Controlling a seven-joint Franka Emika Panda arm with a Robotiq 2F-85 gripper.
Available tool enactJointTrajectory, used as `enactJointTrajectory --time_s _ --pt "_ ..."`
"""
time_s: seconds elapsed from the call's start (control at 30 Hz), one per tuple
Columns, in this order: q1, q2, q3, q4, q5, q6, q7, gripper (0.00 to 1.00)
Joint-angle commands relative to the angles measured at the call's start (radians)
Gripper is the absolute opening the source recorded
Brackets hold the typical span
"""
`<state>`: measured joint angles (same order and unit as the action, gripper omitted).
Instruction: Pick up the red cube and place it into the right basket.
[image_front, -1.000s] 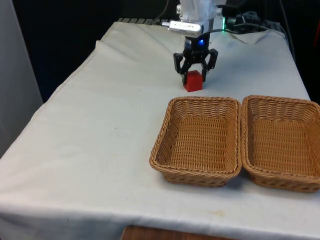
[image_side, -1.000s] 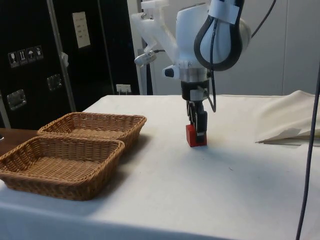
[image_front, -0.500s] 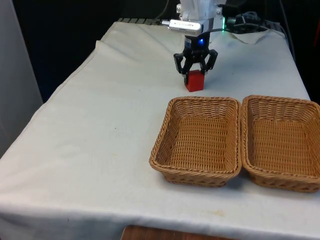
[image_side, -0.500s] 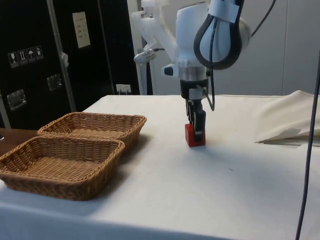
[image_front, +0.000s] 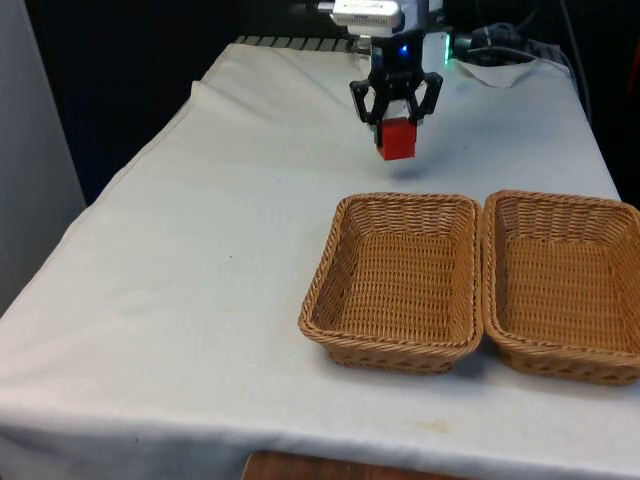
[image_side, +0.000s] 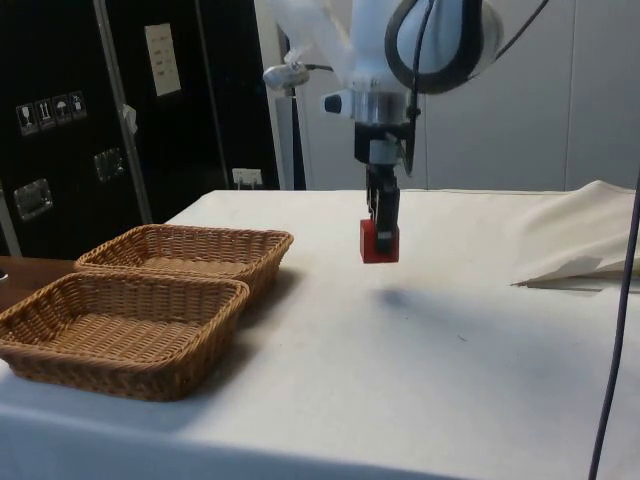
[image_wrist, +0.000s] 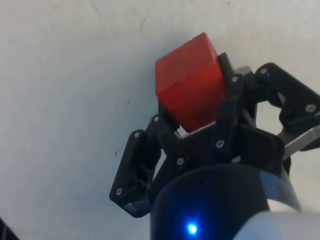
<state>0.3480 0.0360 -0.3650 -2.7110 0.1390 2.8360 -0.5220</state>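
Red cube's off the table, pinched in the gripper, with both baskets sitting empty nearby.

Biggest thing first: the white-clothed table (image_front: 200, 300), and everything else I'll place off the left basket (image_front: 395, 280), the one toward the front view's left. The right basket (image_front: 562, 283) sits just beside it, rims practically touching, on the front view's right. Both are brown wicker and rectangular. The arm (image_side: 400, 40) hangs down over the cloth beyond the left basket's far rim, on the robot's side of it. Its gripper (image_front: 397, 125) is clamped narrow around the red cube (image_front: 397, 139), a finger on each side. The cube hangs clear above the cloth with its shadow under it, higher than the left basket's rim and well short of the right basket.
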Motion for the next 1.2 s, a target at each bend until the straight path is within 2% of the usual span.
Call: enactJointTrajectory --time_s 0.0,0.17,0.2,0.23,0.4,0.43,0.47,0.5,0.73,0.77,0.8,1.0,1.03,1.07,1.1,1.17 --pt "-0.003 -0.001 -0.009 0.003 -0.033 -0.004 0.031 0.01" --pt "-0.011 -0.047 -0.006 0.006 -0.039 -0.037 0.051 0.01" --pt "-0.004 -0.064 -0.001 0.001 -0.004 -0.041 0.027 0.01" --pt "-0.013 -0.064 -0.004 0.009 -0.04 -0.051 0.058 0.01" --pt "-0.018 -0.11 -0.001 0.027 -0.039 -0.102 0.075 0.01" --pt "-0.018 -0.116 0.0 0.03 -0.039 -0.109 0.077 0.01" --pt "-0.008 -0.125 -0.001 0.026 -0.005 -0.107 0.051 0.01" --pt "-0.019 -0.123 0.0 0.036 -0.038 -0.12 0.079 0.01" --pt "-0.013 -0.156 0.007 0.092 -0.028 -0.198 0.096 0.01" --pt "-0.008 -0.164 0.002 0.078 -0.007 -0.186 0.072 0.01" --pt "-0.012 -0.157 0.008 0.101 -0.026 -0.206 0.096 0.01" --pt "-0.004 -0.118 0.016 0.17 -0.001 -0.25 0.091 0.01" --pt "-0.004 -0.108 0.017 0.18 0.003 -0.252 0.09 0.01" --pt "-0.008 -0.124 0.016 0.165 -0.005 -0.246 0.088 0.01" --pt "-0.004 -0.099 0.019 0.19 0.006 -0.254 0.088 0.01" --pt "-0.004 -0.066 0.02 0.221 0.014 -0.258 0.082 0.01"
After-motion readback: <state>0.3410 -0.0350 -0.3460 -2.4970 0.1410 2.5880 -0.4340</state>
